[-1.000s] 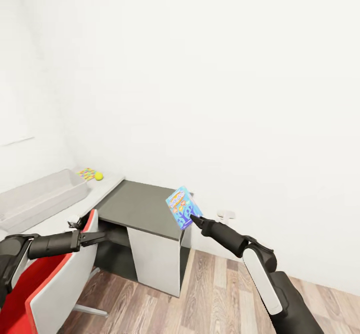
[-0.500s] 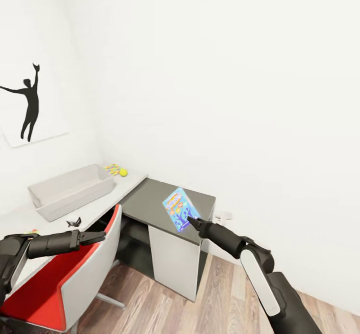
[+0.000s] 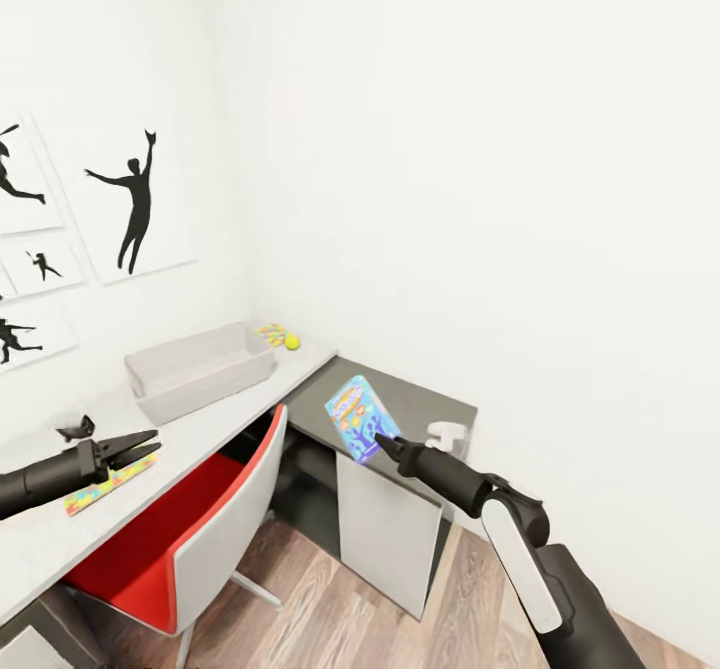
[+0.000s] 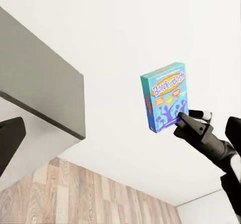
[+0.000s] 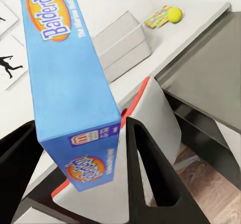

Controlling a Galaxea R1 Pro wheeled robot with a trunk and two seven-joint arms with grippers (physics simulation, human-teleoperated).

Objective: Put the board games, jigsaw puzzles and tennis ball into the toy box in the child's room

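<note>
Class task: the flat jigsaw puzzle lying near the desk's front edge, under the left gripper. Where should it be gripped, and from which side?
The jigsaw puzzle lies flat and thin on the table. Probably best to pinch the edge nearest the front, coming in low from the chair side.

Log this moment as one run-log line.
right end effector: shut on board game | left end effector: open, over table | toy box: on table

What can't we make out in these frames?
- Toy box contents: head view, the near wall hides the inside.
- Jigsaw puzzle under the left gripper: partly covered by the arm.
- Far jigsaw puzzle beside the tennis ball: too small for detail.
- Board game: right wrist view, top cut off by the edge.
</note>
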